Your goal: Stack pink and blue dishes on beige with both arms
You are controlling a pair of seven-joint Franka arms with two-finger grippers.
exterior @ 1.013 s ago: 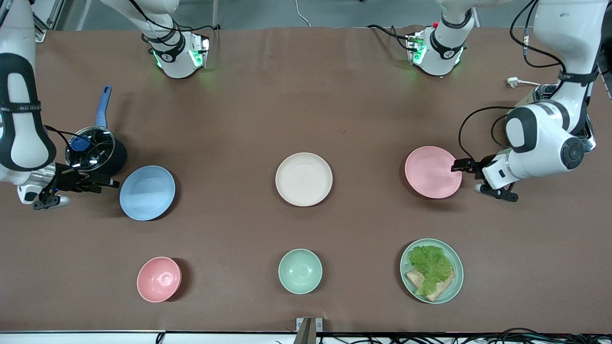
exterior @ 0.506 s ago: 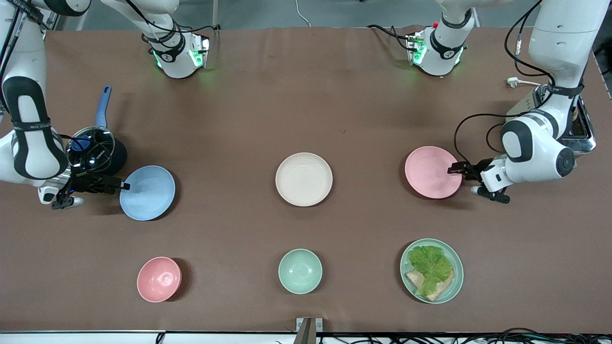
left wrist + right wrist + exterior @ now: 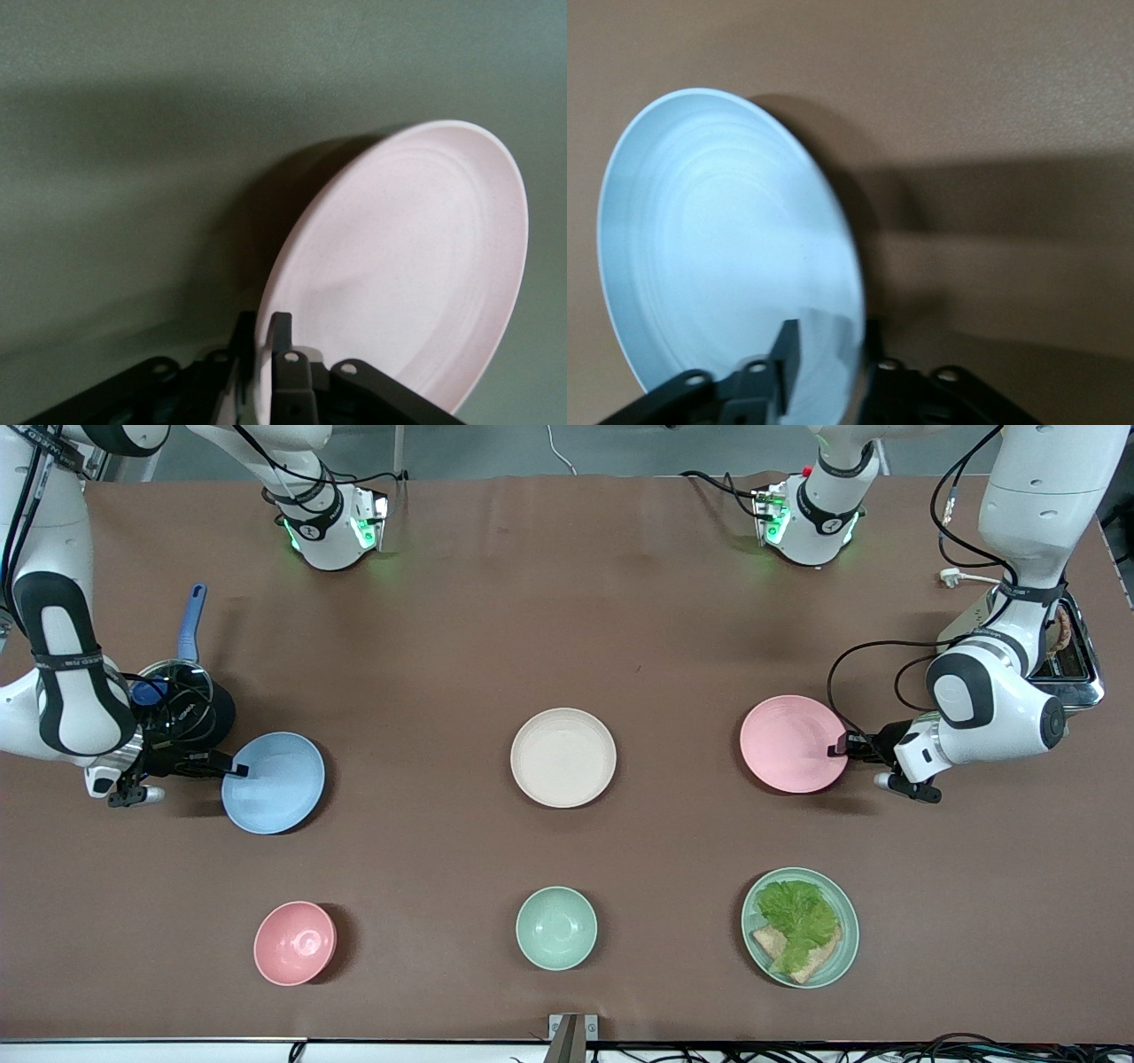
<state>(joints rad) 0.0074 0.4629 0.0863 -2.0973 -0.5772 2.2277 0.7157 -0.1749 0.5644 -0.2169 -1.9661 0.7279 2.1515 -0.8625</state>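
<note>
Pink plate (image 3: 788,744) at left arm's end of table (image 3: 567,620), rim pinched by left tool (image 3: 840,745); blue plate's rim between right tool's closing fingers, beige plate (image 3: 563,757) between. Left wrist: jaws clamped across pink rim, ready for lifting. Right wrist: jaws still closing on blue rim.

Front camera's up high, looking down across the brown desk (image 3: 567,646) at both bases. Left wrist camera sits tight on the round matte pink plate (image 3: 416,274) (image 3: 791,742); right wrist camera hugs the round matte light-blue plate (image 3: 718,257) (image 3: 276,784), both shared with the front view.
</note>
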